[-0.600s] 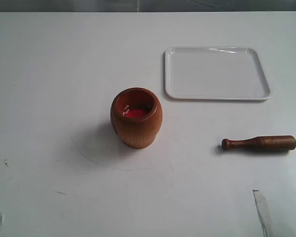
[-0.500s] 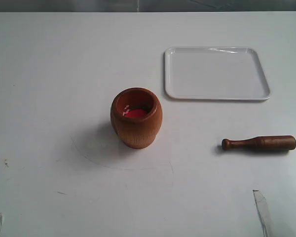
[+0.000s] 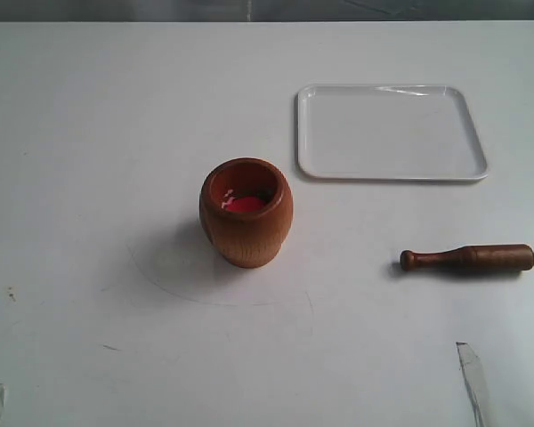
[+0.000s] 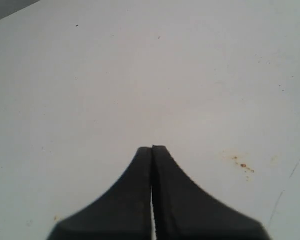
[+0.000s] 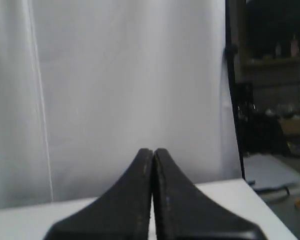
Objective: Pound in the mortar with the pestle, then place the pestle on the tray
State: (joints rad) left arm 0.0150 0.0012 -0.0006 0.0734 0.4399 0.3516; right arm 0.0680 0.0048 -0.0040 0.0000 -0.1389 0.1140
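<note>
The reddish-brown wooden mortar stands upright near the middle of the table, red showing inside. The dark brown pestle lies flat to its right, knob end pointing toward the mortar. Behind the pestle sits the white tray, with nothing on it. Neither gripper appears in the exterior view. My left gripper is shut on nothing over bare white table. My right gripper is also shut with nothing held, facing a white curtain beyond the table edge.
The white table has faint scuffs and a pencilled arc in front of the mortar. Small brown stains mark the surface near the left gripper. A dark shelf area lies past the curtain in the right wrist view.
</note>
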